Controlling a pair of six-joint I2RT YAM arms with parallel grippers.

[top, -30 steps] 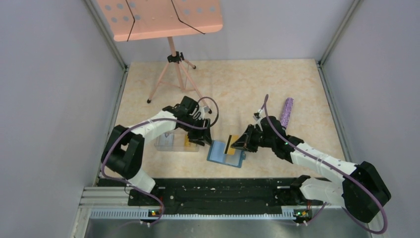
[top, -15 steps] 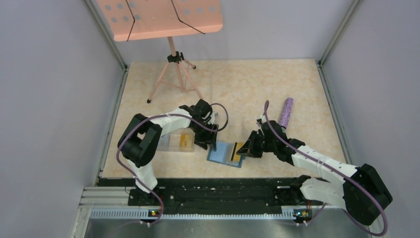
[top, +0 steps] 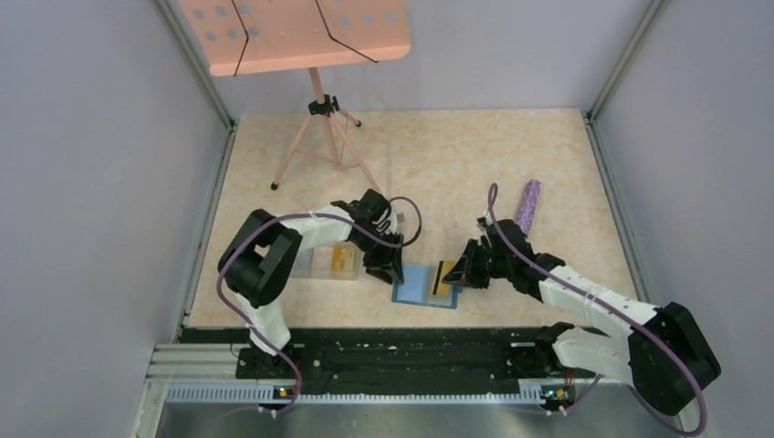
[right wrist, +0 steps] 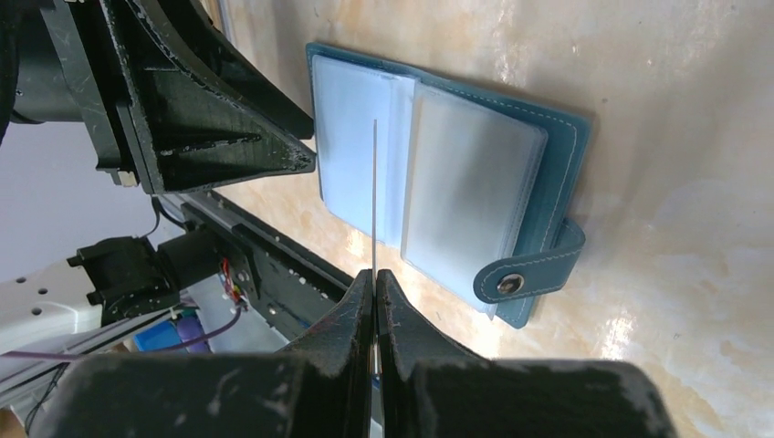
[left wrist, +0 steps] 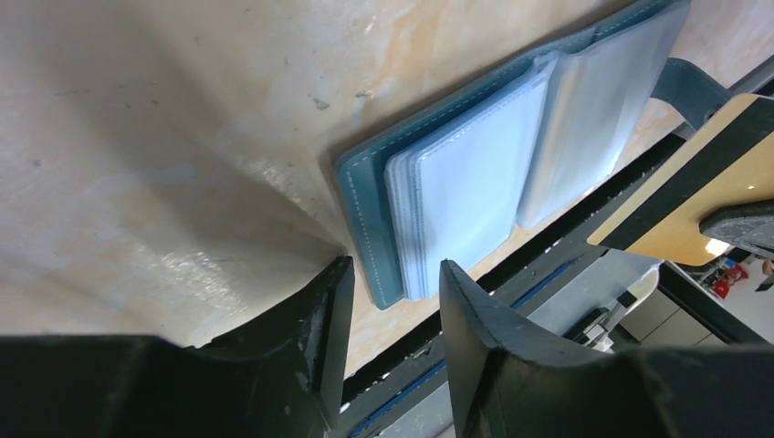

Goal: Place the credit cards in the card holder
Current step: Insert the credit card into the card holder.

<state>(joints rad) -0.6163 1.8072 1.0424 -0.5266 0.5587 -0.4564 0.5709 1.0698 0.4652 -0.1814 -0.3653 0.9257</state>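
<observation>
Card holder lies open on desk. My right hand pinches a yellow credit card over it. Left hand sits released at its edge.

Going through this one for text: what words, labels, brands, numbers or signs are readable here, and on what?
None: no readable text in any view.
credit card: yellow face and black stripe, no print visible.
card holder: plain teal cover and clear sleeves; its snap bears no legible mark.
music stand: only dots and lines, no writing.
</observation>
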